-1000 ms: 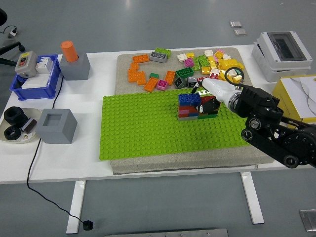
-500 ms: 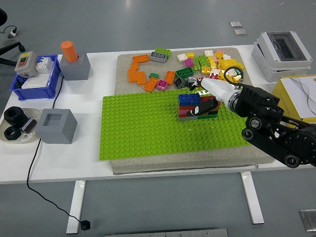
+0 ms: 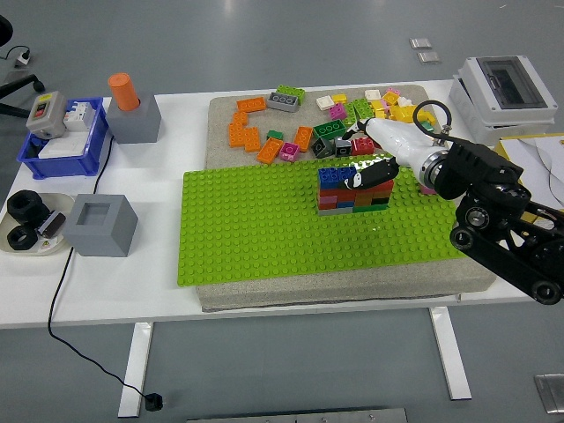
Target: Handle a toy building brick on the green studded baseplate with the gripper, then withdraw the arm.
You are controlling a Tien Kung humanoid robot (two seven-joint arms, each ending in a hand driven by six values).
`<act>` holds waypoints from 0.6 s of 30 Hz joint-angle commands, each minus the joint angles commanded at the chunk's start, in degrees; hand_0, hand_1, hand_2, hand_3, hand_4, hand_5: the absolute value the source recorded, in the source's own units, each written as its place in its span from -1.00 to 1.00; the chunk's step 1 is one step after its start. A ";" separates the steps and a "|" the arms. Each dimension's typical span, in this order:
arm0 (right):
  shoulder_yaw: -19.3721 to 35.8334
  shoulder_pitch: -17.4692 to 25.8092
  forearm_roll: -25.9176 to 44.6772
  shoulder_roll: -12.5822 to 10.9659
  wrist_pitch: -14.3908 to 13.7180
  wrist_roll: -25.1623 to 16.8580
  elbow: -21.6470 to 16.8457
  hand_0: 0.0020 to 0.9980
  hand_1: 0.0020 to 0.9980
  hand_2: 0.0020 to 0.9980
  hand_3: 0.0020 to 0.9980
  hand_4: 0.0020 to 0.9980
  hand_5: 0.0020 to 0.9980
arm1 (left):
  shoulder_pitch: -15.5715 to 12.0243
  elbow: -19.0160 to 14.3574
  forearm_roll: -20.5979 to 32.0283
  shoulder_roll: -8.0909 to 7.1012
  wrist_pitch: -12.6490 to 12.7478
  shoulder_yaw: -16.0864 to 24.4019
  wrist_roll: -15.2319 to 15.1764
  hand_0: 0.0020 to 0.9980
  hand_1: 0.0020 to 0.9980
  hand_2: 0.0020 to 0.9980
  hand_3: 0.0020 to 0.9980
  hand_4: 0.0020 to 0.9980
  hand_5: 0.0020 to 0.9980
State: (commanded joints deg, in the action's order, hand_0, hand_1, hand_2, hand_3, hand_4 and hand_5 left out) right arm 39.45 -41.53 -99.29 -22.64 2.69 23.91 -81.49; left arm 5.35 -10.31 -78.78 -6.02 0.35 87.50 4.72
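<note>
A green studded baseplate lies on a grey mat in the middle of the table. A small stack of bricks stands on its far right part, with blue bricks on top and red, grey and dark ones below. My right hand reaches in from the right. Its black fingers are stretched out low over the top right of the stack and hold nothing that I can see. Whether they touch the top brick I cannot tell. The left arm is not in view.
Loose orange, green, yellow and pink bricks lie on the mat behind the baseplate. A grey box, a blue bin and a plate of black parts stand at the left. A white enclosure stands at the right.
My right hand has lifted from the right side of the stack and drawn up and back to the right. The red bricks it covered now show. The stack has stayed in place.
</note>
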 joint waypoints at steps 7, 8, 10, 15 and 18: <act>-1.19 1.84 -0.60 -2.00 0.26 0.24 -3.31 0.81 0.78 0.86 0.19 0.91 -0.08 | -0.01 0.00 -0.07 0.10 0.01 0.00 -0.09 0.26 0.17 0.09 0.16 0.20 -0.57; -1.32 1.98 -0.57 -2.05 0.28 0.23 -3.31 0.81 0.78 0.86 0.19 0.91 -0.08 | -0.03 0.00 -0.04 0.12 0.01 -0.02 -0.10 0.26 0.17 0.09 0.16 0.20 -0.57; -1.44 2.20 -0.55 -2.04 0.31 0.20 -3.15 0.81 0.78 0.86 0.19 0.91 -0.08 | -0.08 0.00 -0.04 0.14 0.02 -0.05 -0.07 0.26 0.17 0.09 0.16 0.20 -0.57; -1.43 2.41 -0.50 -1.80 0.32 0.12 -2.56 0.81 0.78 0.85 0.17 0.91 -0.09 | -0.15 0.00 0.02 0.19 0.01 -0.09 -0.07 0.26 0.17 0.10 0.16 0.20 -0.57; -1.65 2.39 -0.40 -1.52 0.34 0.10 -2.13 0.82 0.78 0.85 0.18 0.90 -0.07 | -0.18 0.00 0.07 0.21 0.01 -0.15 -0.05 0.26 0.17 0.10 0.16 0.20 -0.56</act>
State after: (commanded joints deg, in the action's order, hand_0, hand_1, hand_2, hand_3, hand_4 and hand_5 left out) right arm 37.80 -39.14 -99.68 -24.16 3.03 24.01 -83.62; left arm 5.16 -10.31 -78.71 -5.81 0.36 87.36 4.67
